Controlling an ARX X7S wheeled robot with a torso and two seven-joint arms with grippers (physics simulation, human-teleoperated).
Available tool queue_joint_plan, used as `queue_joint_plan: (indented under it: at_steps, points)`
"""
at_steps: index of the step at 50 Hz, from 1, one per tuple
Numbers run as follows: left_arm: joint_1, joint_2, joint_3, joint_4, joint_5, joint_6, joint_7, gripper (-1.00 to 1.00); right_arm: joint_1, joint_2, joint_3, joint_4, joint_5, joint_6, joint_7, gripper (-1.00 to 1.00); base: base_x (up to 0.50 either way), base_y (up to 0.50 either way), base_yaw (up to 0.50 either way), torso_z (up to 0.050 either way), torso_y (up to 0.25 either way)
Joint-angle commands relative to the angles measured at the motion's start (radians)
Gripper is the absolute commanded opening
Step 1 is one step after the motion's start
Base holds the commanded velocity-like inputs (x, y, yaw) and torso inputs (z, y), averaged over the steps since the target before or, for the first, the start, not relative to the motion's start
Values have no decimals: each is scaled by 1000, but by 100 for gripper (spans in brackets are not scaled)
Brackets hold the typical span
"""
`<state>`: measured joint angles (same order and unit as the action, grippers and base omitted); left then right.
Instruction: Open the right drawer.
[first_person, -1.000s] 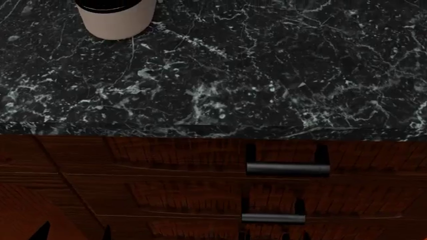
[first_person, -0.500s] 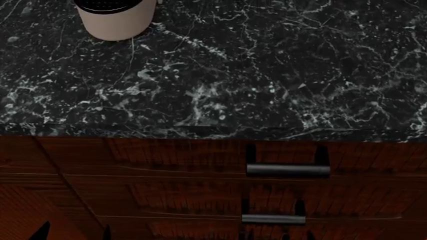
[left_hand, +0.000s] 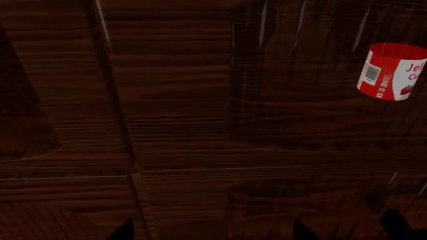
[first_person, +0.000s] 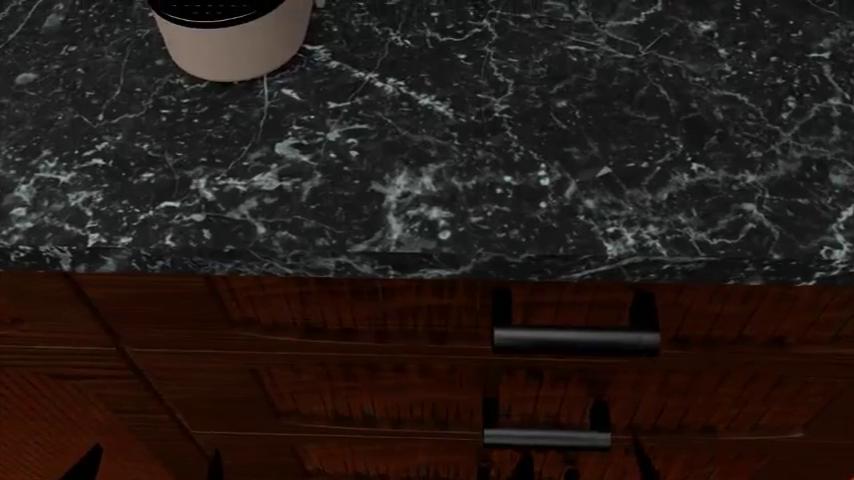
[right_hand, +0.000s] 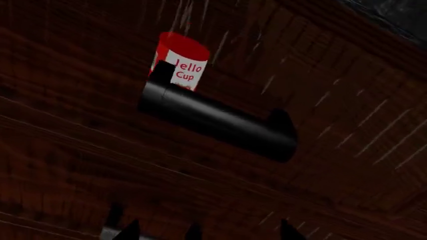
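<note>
A pale cup (first_person: 234, 38) with a dark top stands at the far left of the black marble table (first_person: 507, 150). Below the table's front edge, dark reddish-brown drawer fronts are stacked.

The left end effector (first_person: 150, 466) shows only as two dark finger tips at the bottom left of the head view, with a gap between them; whether it is fully spread cannot be told. Its wrist view faces bare panelled wood, with a red and white jello cup (left_hand: 392, 71) rendered against that wood.

The right drawer (first_person: 400, 310) is the top front directly beneath the table edge, right of centre, lying flush with the fronts around it. Its silver bar handle (first_person: 577, 339) sits on two black posts. A second handle (first_person: 547, 437) sits on the front below.

The right end effector (first_person: 574, 468) appears as dark tips just below that second handle, touching nothing; its opening cannot be told.
</note>
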<state>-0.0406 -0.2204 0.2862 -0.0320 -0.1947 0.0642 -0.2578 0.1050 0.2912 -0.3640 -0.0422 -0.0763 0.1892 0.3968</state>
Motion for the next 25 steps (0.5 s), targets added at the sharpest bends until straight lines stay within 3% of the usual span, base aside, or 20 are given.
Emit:
queue_joint_plan:
  at_steps: [1,25]
  points:
    - [-10,0,5,-23,-1,10,-1,100,36,34,-69,-12,-139,93,27,100,0,0,0,0,0]
    - [-13,-5,15,-27,-10,15,-9,100,125,81,-230,8,-408,308,-4,100,0,0,0,0,0]
